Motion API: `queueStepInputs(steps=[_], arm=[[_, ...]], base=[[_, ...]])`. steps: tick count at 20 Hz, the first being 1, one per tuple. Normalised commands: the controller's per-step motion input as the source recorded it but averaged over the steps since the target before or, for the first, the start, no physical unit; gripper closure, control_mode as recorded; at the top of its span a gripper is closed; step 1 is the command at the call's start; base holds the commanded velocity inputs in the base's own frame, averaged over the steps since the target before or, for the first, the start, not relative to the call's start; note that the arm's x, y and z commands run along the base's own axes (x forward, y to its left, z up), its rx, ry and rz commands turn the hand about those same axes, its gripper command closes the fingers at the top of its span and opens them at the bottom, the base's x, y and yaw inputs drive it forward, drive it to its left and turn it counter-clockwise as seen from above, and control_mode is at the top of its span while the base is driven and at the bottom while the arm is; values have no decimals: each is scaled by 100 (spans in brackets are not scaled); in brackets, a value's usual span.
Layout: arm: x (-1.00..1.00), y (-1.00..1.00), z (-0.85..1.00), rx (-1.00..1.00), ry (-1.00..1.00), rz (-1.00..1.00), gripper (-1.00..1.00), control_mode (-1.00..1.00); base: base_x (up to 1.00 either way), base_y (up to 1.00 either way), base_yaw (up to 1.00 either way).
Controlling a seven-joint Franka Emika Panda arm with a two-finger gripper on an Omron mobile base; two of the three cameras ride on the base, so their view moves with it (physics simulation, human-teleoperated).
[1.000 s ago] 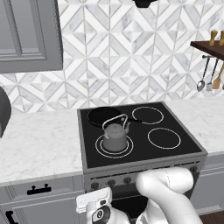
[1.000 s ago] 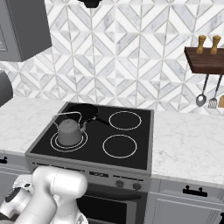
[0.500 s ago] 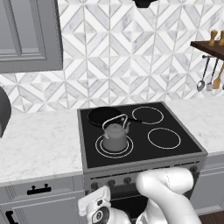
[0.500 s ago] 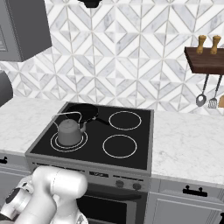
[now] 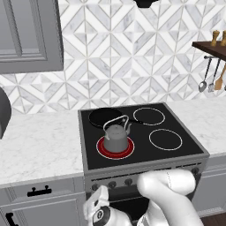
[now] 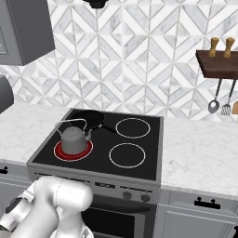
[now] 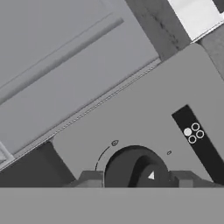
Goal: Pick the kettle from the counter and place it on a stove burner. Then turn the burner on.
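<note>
While the counter (image 5: pixel 39 145) lies bare to the left of the cooktop (image 5: pixel 185 154), the kettle (image 5: pixel 117 137) sits upright on the burner (image 5: pixel 115 148) at the cooktop's front left, spout toward the right, wire handle arched over the lid. Behind it, nearly touching, lies the black pan (image 5: pixel 105 117).

Change against the earlier frames: the burner ring under the kettle was white; it now glows red. Kettle and pan unmoved. Judgement: burner is on, so both parts of the task look done.

Gripper (image 7: pixel 137 179) is low at the cooktop's front panel, below the kettle. In the hand view the knob (image 7: pixel 136 168) sits between the two fingers (image 7: pixel 90 178), its white pointer mark showing. Fingers stand either side of the knob and appear to touch it, so the gripper reads as closed on the knob; actual contact is hidden at the frame edge. The panel's burner diagram (image 7: pixel 193 132), right of the knob, has one dot filled.
</note>
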Motion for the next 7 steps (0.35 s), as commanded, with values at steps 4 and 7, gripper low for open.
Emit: queueStepInputs(steps=[4, 7], arm=[[3, 46, 0, -37, 17, 1, 100, -100], [0, 48, 0, -37, 15, 2, 100, -100]], base=[[0, 0, 0], [0, 0, 0]])
